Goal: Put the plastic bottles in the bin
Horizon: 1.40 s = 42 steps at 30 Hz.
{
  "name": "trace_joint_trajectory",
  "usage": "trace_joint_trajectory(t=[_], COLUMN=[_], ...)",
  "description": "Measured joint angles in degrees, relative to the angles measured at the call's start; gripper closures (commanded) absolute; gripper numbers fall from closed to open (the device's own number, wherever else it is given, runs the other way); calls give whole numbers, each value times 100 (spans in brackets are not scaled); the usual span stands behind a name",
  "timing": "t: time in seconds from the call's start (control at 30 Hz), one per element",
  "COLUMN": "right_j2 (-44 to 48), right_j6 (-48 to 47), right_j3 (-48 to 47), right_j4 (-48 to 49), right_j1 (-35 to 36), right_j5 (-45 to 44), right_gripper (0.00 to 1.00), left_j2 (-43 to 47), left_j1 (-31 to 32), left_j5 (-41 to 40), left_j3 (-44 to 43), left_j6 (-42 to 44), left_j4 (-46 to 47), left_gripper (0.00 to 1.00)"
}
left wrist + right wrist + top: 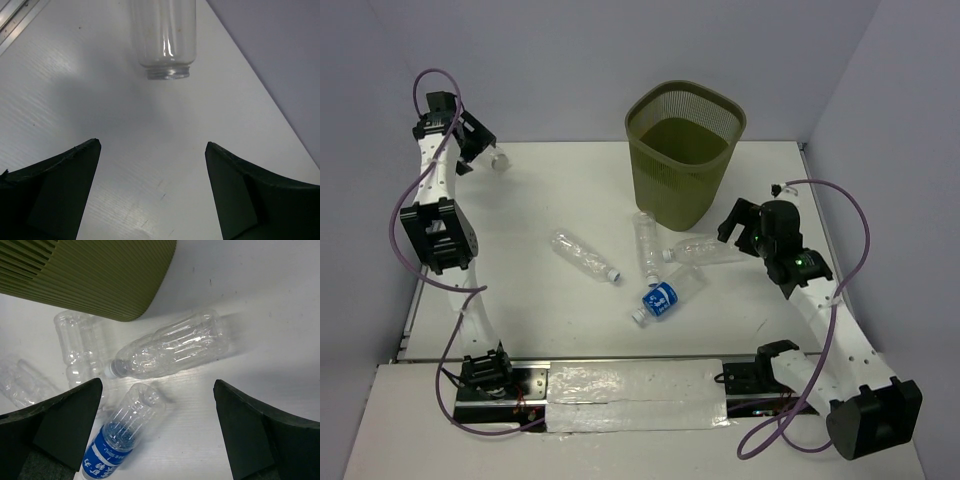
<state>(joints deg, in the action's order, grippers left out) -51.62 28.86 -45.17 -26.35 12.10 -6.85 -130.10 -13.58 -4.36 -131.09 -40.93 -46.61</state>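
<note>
You've got four plastic bottles (647,245), all lying flat on the table (550,190), outside the bin (685,150), which stands upright at far centre. The middle bottle (646,240) has its base at the bin's foot. The rightmost bottle (705,250) lies just beside it, cap toward centre. The blue-label bottle (668,295) sits nearest you, cap toward the near edge. The left bottle (585,257) lies apart on the left. Your right gripper (738,225) is raised just right of the rightmost bottle, jaws spread wide, nothing in them. Your left gripper (480,150) is up at the far-left corner, also released and empty, facing a clear jar (165,40) lying with its closed, silver-lidded end toward it, not touching.
</note>
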Motion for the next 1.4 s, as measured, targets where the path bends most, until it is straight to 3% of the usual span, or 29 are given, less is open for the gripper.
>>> trace_joint_trajectory(t=[0.6, 1.1, 1.2, 1.4], right_j2=[-282, -452, -540, -673], right_j6=[-20, 31, 37, 140], right_j3=[-138, -258, -326, -369], right_j4=[-199, -350, -365, -378], right_j1=[0, 0, 2, 15], right_j5=[157, 234, 262, 282], right_gripper=[0, 0, 0, 0], left_j2=[-1480, -2162, -2267, -2337], left_j1=[-199, -315, -304, -299], left_j5=[470, 605, 616, 588], left_j3=[-857, -1093, -1095, -1003], left_j6=[-168, -629, -737, -745], left_j4=[1220, 2173, 2332, 2531], left_gripper=[1, 3, 7, 30])
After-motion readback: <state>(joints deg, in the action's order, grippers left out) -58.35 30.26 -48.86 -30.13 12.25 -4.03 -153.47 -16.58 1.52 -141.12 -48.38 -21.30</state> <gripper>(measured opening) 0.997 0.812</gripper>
